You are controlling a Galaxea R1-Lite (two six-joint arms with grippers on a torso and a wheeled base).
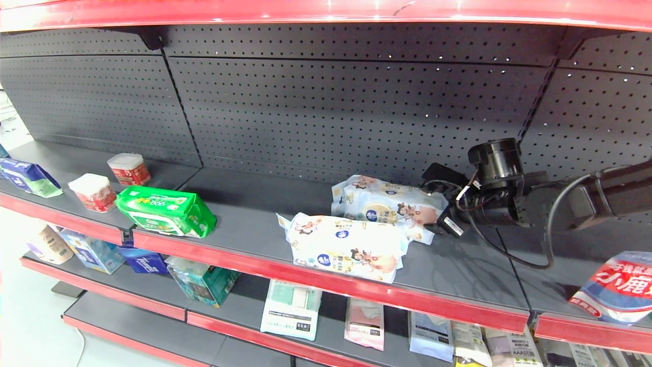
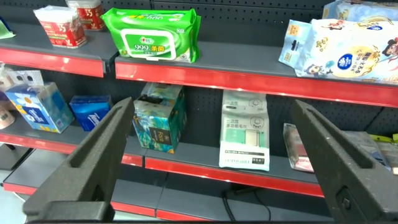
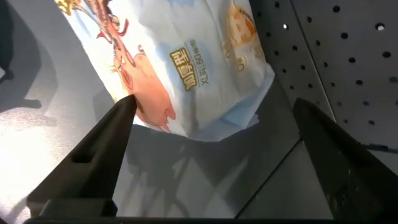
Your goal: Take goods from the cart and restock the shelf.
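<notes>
On the grey shelf [image 1: 275, 191] lie two white cartoon-printed soft packs: a front one [image 1: 346, 247] near the red edge and a rear one [image 1: 387, 204] behind it. My right gripper [image 1: 439, 206] reaches in from the right and sits at the rear pack's right end. In the right wrist view its fingers stand open, with the pack's end [image 3: 186, 56] just ahead of the tips and the shelf floor bare between them. My left gripper [image 2: 212, 104] is open and holds nothing; it hangs in front of the lower shelves, below the green wipes pack [image 2: 152, 34].
The green wipes pack [image 1: 165, 210] lies at the shelf's left, next to two red-and-white tubs [image 1: 94, 192] and a blue pack [image 1: 28, 177]. A red-and-blue bag [image 1: 619, 285] lies at the far right. Boxes and packets fill the lower shelves [image 1: 290, 308]. Pegboard backs the shelf.
</notes>
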